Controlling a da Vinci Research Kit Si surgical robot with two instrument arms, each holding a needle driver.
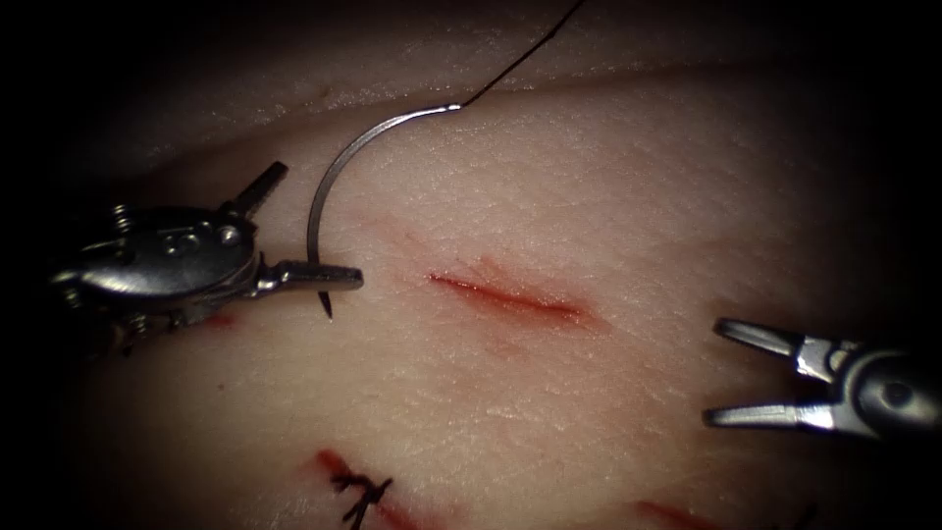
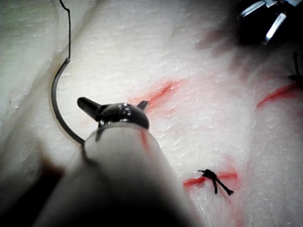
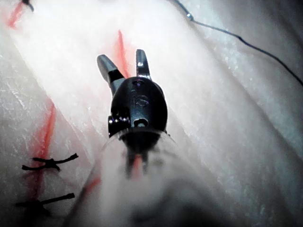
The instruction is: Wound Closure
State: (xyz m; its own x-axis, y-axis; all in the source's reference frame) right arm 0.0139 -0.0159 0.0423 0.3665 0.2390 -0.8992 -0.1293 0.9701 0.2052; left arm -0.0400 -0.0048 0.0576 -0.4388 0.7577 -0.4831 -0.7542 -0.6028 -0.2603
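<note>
Nearest, a knotted stitch (image 1: 361, 491) closes one cut, while the right tool (image 1: 721, 373) waits with jaws spread and empty, right of the open cut (image 1: 505, 296). Beyond, left of that cut, the left tool (image 1: 316, 277) has one jaw across the needle (image 1: 324, 196) just behind its downward tip, apparently poised over the tissue (image 1: 608, 177) rather than in it; the other jaw juts away, wide open, so the needle is not gripped. Farthest, the thread (image 1: 520, 54) trails off from the needle's tail.
</note>
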